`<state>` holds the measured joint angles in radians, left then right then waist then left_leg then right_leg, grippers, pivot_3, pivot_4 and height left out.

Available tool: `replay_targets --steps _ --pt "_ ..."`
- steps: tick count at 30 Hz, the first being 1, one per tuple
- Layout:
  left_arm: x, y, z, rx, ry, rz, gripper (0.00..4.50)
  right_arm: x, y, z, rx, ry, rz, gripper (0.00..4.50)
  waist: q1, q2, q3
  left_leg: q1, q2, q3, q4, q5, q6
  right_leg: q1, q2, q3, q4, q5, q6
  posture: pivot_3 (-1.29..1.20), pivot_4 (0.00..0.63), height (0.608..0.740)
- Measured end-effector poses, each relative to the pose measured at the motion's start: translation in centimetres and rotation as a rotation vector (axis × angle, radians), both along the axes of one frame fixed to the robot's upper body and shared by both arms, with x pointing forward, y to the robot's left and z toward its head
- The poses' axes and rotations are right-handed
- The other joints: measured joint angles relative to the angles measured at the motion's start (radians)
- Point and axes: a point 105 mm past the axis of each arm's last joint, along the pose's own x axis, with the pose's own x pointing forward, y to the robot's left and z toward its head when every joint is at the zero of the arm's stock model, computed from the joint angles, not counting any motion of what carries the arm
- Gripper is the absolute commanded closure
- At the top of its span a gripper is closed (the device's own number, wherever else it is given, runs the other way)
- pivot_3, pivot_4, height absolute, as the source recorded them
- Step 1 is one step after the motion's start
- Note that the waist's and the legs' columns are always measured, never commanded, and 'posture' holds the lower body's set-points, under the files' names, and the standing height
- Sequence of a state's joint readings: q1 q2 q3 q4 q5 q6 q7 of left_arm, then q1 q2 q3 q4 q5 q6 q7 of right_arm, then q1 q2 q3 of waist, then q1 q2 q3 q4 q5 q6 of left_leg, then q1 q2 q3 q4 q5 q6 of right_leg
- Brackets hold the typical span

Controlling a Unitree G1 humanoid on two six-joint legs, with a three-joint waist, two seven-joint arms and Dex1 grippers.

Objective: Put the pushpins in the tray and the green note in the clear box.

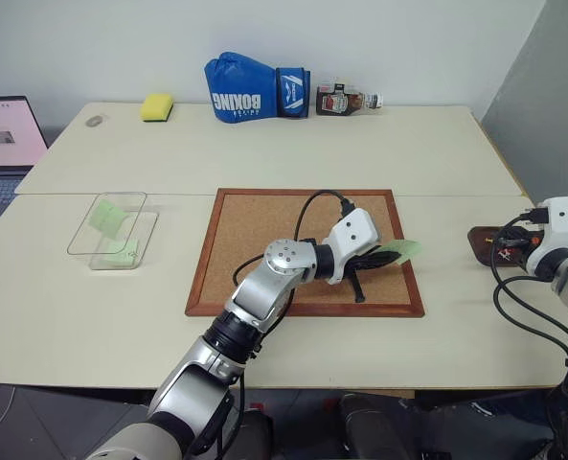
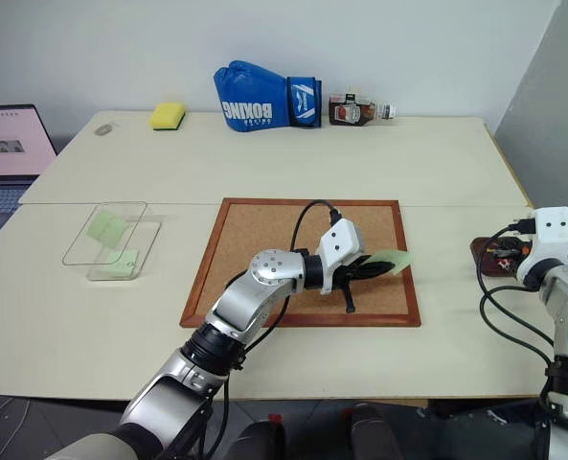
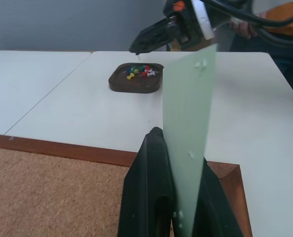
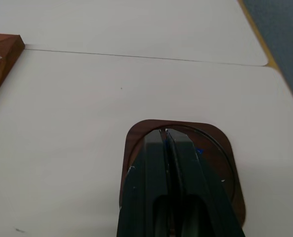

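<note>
**Green note pinched, pins in the dish**

The left gripper (image 1: 384, 255) pinches the green note (image 1: 398, 251) above the right edge of the cork board (image 1: 255, 230). The note sticks out past the black fingers (image 3: 146, 197). The right gripper (image 4: 167, 136) has its fingers pressed together, right over the tray (image 3: 136, 79). The pushpins (image 3: 141, 72) lie in the tray, on the table right of the board. The clear box (image 1: 121, 228) sits well left of the board, with green paper inside.

Pale green note (image 3: 188, 133), dark brown tray (image 3: 135, 79), red, yellow, green pushpins (image 3: 140, 71), black fingers (image 3: 153, 197)
</note>
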<state>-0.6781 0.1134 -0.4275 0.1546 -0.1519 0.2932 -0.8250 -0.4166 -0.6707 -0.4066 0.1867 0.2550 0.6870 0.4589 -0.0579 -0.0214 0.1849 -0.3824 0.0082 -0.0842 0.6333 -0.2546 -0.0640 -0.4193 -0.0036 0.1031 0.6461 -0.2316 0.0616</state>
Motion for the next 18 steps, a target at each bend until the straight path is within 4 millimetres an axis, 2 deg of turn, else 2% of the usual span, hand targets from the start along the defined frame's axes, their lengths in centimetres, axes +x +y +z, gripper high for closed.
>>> replay_targets --steps 4,10,11,13,18 --pt "-0.2 0.3 -0.7 0.018 0.008 -0.002 4.43 0.3 -1.1 -1.1 0.024 0.027 -0.02 4.5 0.001 0.0 0.0 0.0 0.0 0.0 0.0 0.0 0.0 0.0 0.0 0.0 0.0 0.0 0.0 0.0 0.15 0.74" --pt "-0.1 0.5 -0.9 0.036 -0.002 0.006 4.43 1.0 -1.6 -1.9 0.021 0.032 -0.025 4.5 -0.001 0.0 0.0 0.0 0.0 0.0 0.001 0.0 0.0 0.0 0.0 0.0 0.001 0.0 0.0 0.0 0.15 0.74" --pt "-0.1 0.5 -1.0 0.038 -0.002 0.006 4.5 1.1 -1.7 -1.9 0.019 0.027 -0.027 4.03 -0.001 0.0 0.0 0.0 0.0 0.0 0.001 0.0 0.0 0.0 0.0 0.0 0.001 0.0 0.001 0.0 0.15 0.74" --pt "-0.2 0.5 -1.0 0.038 -0.001 0.005 4.5 1.2 -1.9 -1.7 0.015 0.019 -0.031 3.66 0.0 0.0 0.0 0.0 0.0 0.0 0.002 0.0 0.0 0.0 0.0 0.0 0.001 0.0 0.001 0.0 0.15 0.74" --pt "-0.5 0.2 -0.6 0.013 0.018 0.002 4.5 1.2 -2.5 -2.3 0.006 0.026 -0.049 2.34 0.001 0.0 0.0 0.0 0.0 0.0 0.002 0.0 0.0 0.001 0.0 0.0 0.001 0.001 0.001 0.0 0.15 0.74"
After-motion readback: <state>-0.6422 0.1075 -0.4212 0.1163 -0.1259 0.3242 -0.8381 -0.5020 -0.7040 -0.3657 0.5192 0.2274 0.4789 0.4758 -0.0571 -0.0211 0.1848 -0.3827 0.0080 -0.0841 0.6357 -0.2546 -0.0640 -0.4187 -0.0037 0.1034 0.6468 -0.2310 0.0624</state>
